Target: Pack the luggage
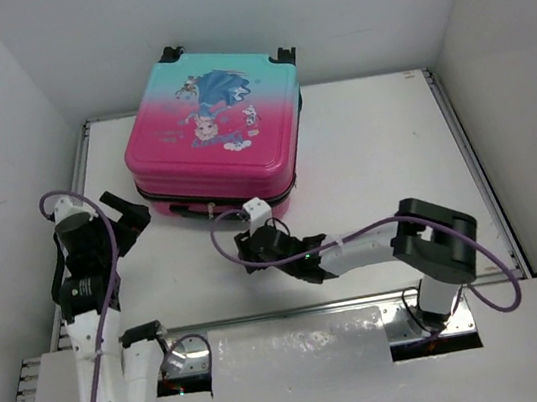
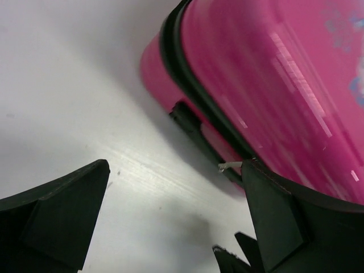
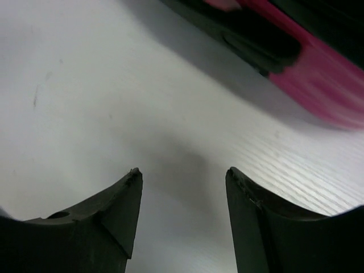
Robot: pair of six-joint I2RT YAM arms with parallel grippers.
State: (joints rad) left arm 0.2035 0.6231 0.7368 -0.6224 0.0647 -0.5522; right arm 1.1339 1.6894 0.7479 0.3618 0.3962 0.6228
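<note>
White table (image 1: pixel 371 145): one luggage (image 1: pixel 212 128), closed, flat. Two grippers: left gripper (image 1: pixel 131 213), right gripper (image 1: pixel 251 248), both fingers apart, empty.

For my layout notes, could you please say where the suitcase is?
Top view: the closed suitcase lies flat far centre-left on the table, left hand beside its near-left corner, right hand just short of its near edge.

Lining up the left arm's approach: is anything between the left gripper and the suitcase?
Nothing visible. Only white table surface shows between the open left gripper and the near-left corner of the closed luggage.
</note>
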